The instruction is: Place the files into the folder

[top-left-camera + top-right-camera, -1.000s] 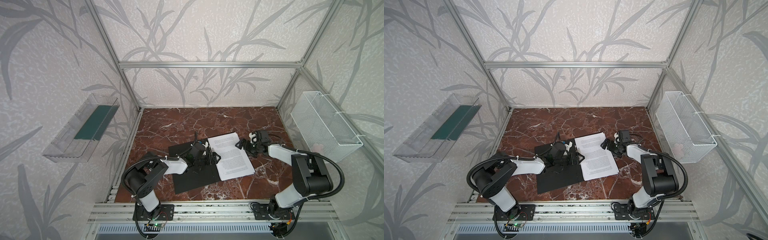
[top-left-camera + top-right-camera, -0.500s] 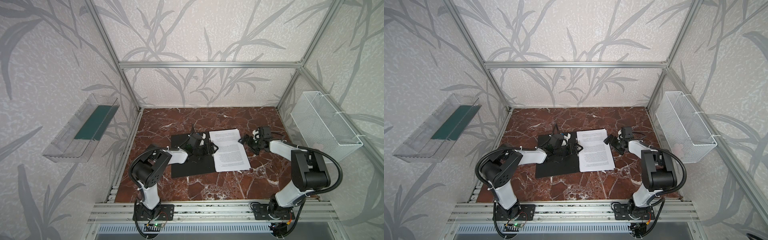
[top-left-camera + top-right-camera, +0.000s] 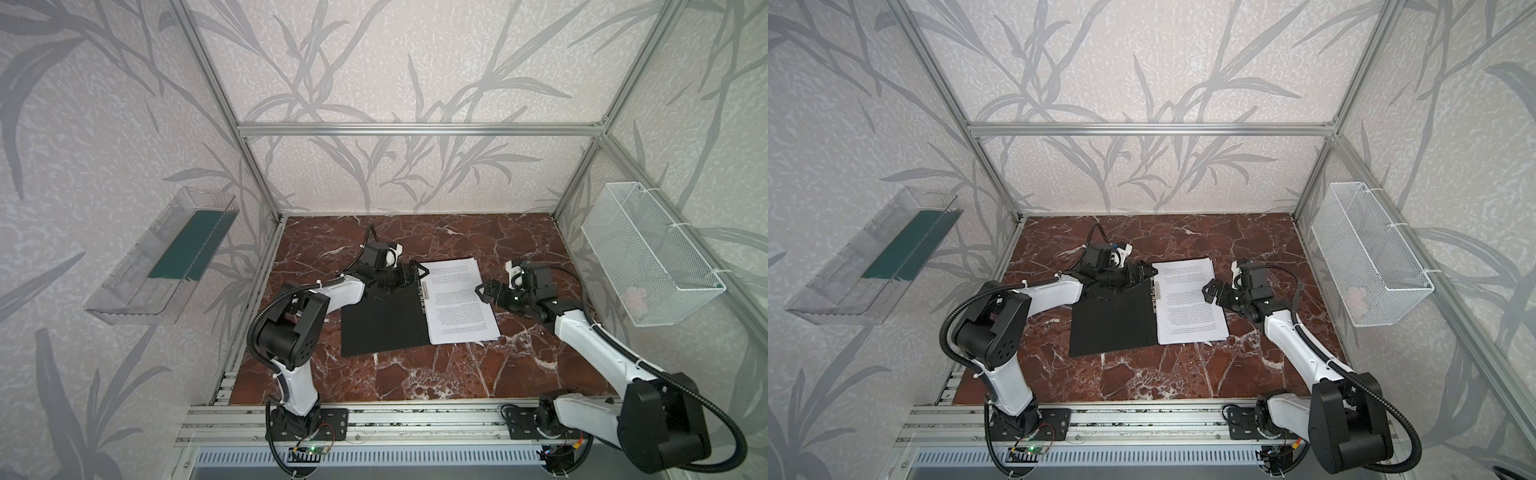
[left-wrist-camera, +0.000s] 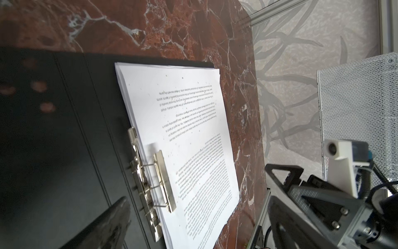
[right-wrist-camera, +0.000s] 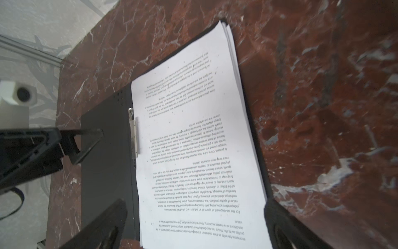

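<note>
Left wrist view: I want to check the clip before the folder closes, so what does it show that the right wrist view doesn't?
Only the left wrist: the clip's bar carried on wire arms over the files' edge, the mesh basket, the right gripper. Only the right wrist: the left gripper, open over the folder's black side. Both: the files lying in the open folder on the marble table.

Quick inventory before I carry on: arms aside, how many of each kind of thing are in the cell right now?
Folder: 1, lying open on the table
Stack of printed sheets: 1, lying in the open folder; number of sheets cannot be told
Clear tray: 1, on the left wall
Wire basket: 1, on the right wall
Total: 4
</note>
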